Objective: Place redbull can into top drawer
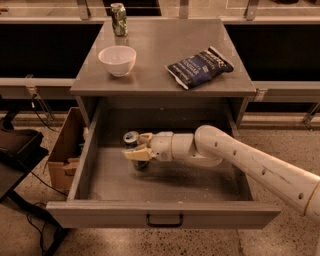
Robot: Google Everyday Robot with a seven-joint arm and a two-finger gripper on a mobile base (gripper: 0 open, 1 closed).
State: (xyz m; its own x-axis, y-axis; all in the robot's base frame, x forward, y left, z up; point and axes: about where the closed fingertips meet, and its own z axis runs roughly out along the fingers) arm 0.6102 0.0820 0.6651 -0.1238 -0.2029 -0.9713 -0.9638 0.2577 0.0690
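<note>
Reaching in from the right on a smooth white arm, the tool sits inside the open top drawer, at its left-centre. Its two pale fingers are opening around the redbull can, one behind it and one in front. The can stands upright, long axis vertical, round silver top facing up. Its slim body is mostly hidden by the near finger, and the lower end shows dark close to the drawer floor; whether it touches cannot be told.

The drawer is a wide, shallow grey box with a dull speckled floor and a small dark bar handle centred on its front. Above it, the flat grey desk carries a round white bowl at left, a green-and-white can upright behind the bowl, and a crinkled dark blue snack bag lying flat at right. A brown cardboard box stands on the speckled stone floor just left of the cabinet.
</note>
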